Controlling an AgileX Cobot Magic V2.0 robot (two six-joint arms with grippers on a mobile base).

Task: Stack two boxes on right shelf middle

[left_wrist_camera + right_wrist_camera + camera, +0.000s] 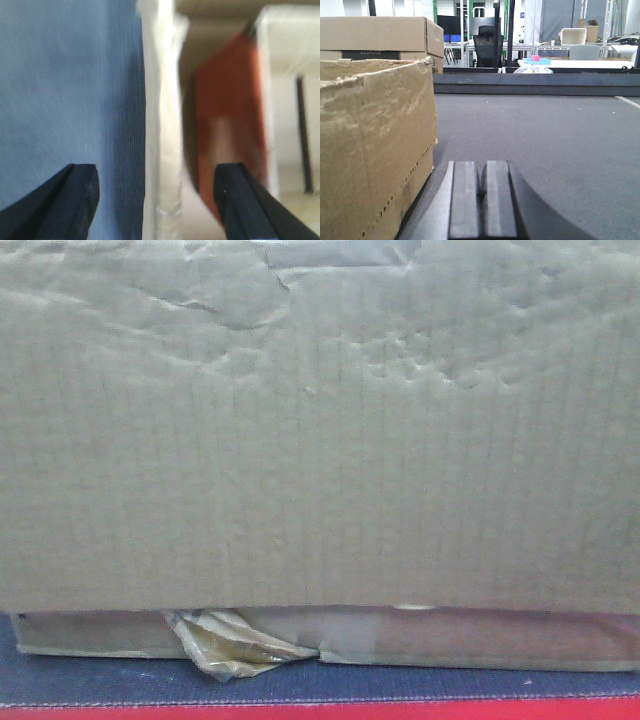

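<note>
You have the creased brown cardboard box (375, 145) on the grey surface (545, 140) beside your right gripper (482, 175), jaws together; left gripper (157, 175) jaws apart, empty. Crumpled box walls may buckle, tilting the stack

An open-plan lab or workshop hall, as I see it from my shelf: a black office chair (488, 42) beside a long white table (580, 64) carrying a blue tray (538, 61), a white bin (573, 36), upright metal posts (511, 30), and worn cardboard boxes (375, 150) on grey carpet (545, 135).
</note>
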